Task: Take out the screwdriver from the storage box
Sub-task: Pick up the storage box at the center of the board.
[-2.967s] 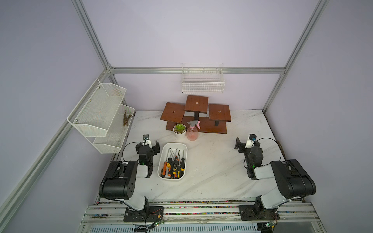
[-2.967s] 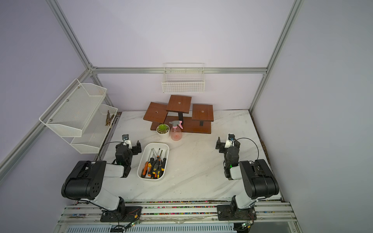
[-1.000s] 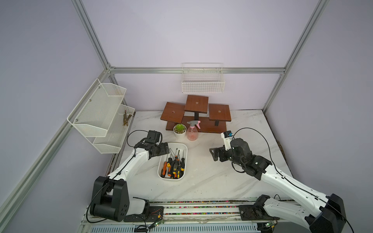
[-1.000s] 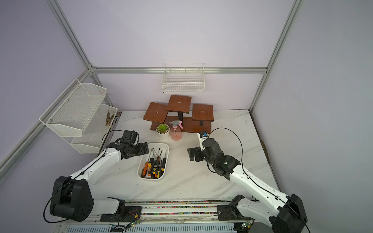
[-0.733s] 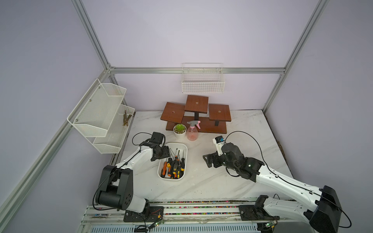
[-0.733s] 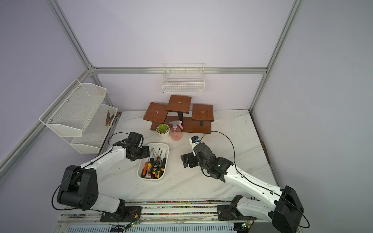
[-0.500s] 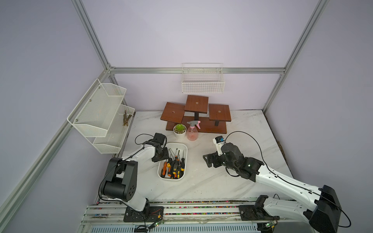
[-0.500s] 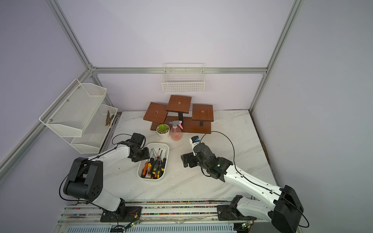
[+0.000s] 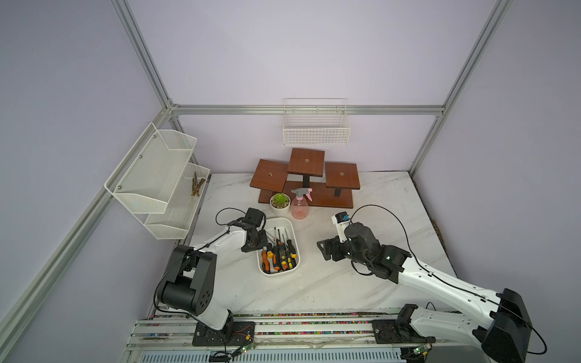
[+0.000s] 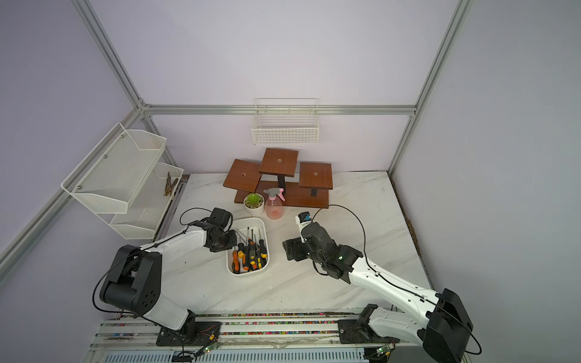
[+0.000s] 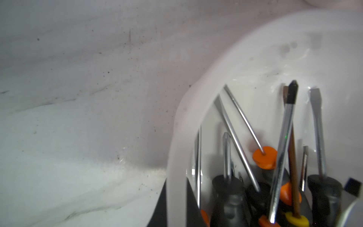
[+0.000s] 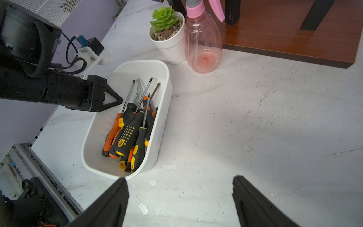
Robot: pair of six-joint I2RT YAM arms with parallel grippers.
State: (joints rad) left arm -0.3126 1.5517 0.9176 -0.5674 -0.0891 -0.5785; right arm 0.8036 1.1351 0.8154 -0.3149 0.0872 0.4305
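Note:
The storage box (image 9: 278,272) (image 10: 248,272) is a shallow white tub lying left of the table's middle. Several screwdrivers (image 9: 278,253) (image 12: 129,129) with black, orange and yellow handles lie in it, shafts pointing to the back. My left gripper (image 9: 258,243) (image 12: 115,100) is at the box's left wall. In the left wrist view the white rim (image 11: 176,137) runs between its two black fingers, so the left gripper (image 11: 176,188) is shut on the box. My right gripper (image 9: 323,250) (image 12: 179,178) hangs open above bare table to the right of the box, holding nothing.
A potted succulent (image 9: 279,202) and a pink spray bottle (image 9: 300,207) stand just behind the box. A stepped wooden stand (image 9: 306,179) is at the back. A wire basket (image 9: 316,125) hangs on the back wall and mesh shelves (image 9: 160,182) on the left wall.
Both arms have swung out from their folded pose. The left gripper came down onto the box's left rim and shut on it. The right gripper moved left toward the box.

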